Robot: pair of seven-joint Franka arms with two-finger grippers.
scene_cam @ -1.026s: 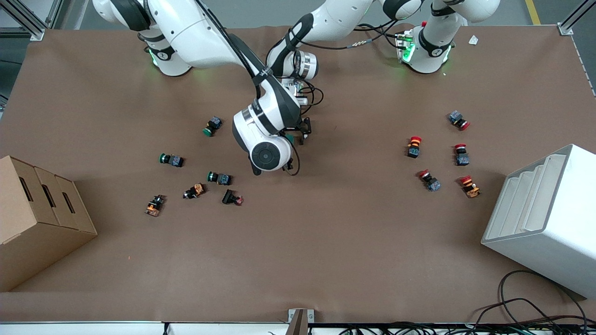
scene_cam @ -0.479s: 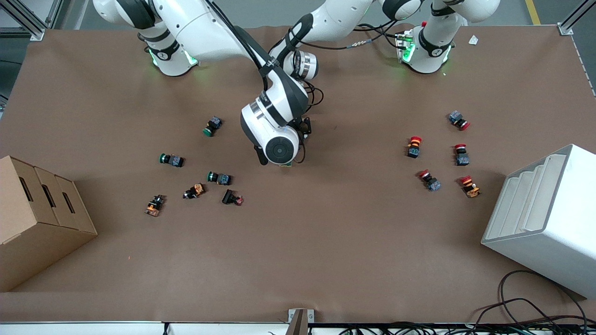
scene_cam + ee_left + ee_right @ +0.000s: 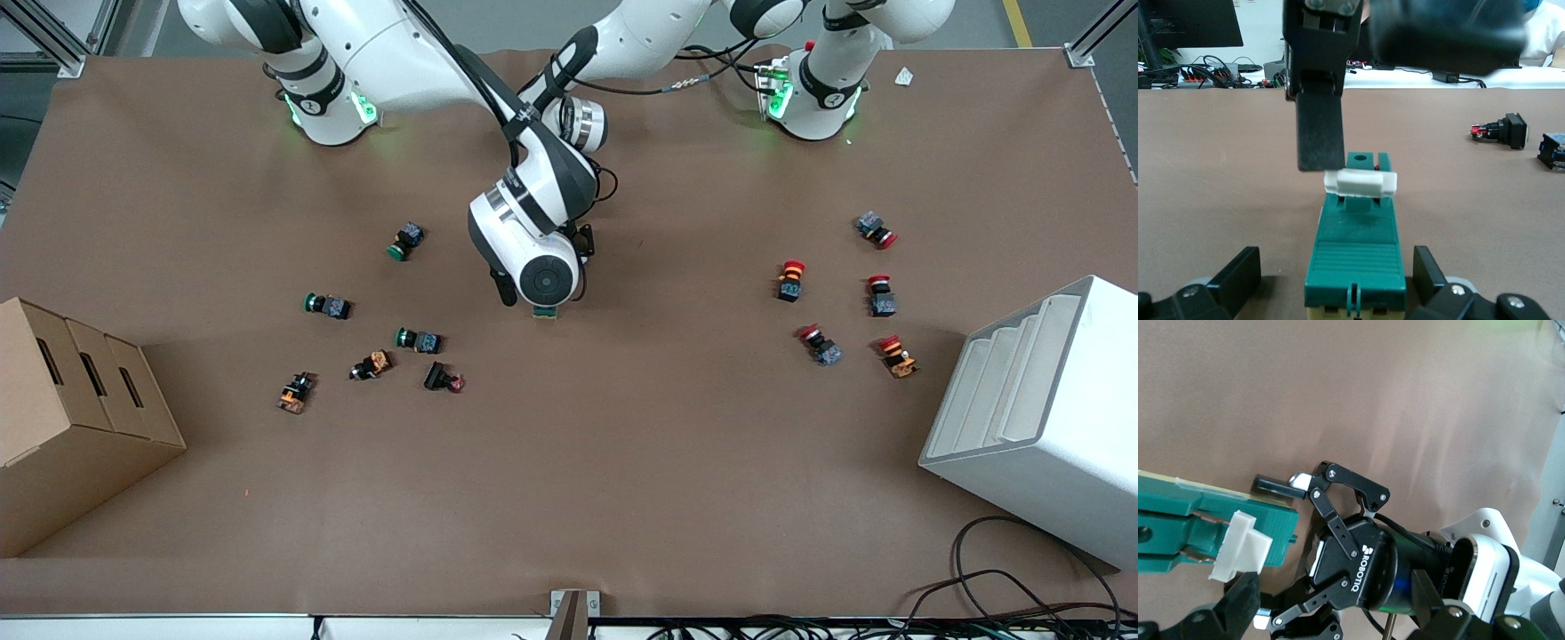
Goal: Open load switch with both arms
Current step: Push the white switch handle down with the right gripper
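The load switch (image 3: 1358, 247), a dark green oblong block with a white lever (image 3: 1360, 183), lies flat on the brown table near its middle. In the front view only its end (image 3: 545, 311) shows, under the right arm's wrist. My left gripper (image 3: 1335, 280) is open low at the table and straddles one end of the switch, with a gap on each side. My right gripper (image 3: 1335, 607) is open above the switch. One of its fingers (image 3: 1319, 133) hangs down with its tip beside the white lever (image 3: 1238, 550). The right wrist view shows the left gripper (image 3: 1271, 550) at the switch's end.
Several green-capped push buttons (image 3: 324, 305) lie toward the right arm's end, several red-capped ones (image 3: 791, 278) toward the left arm's end. A cardboard box (image 3: 71, 418) and a white rack (image 3: 1040, 418) stand at the table's two ends. Cables (image 3: 1005, 587) lie at the near edge.
The right arm's wrist has swung toward the left arm's end and come over the switch, whose end now shows below it. The left arm has stayed put.
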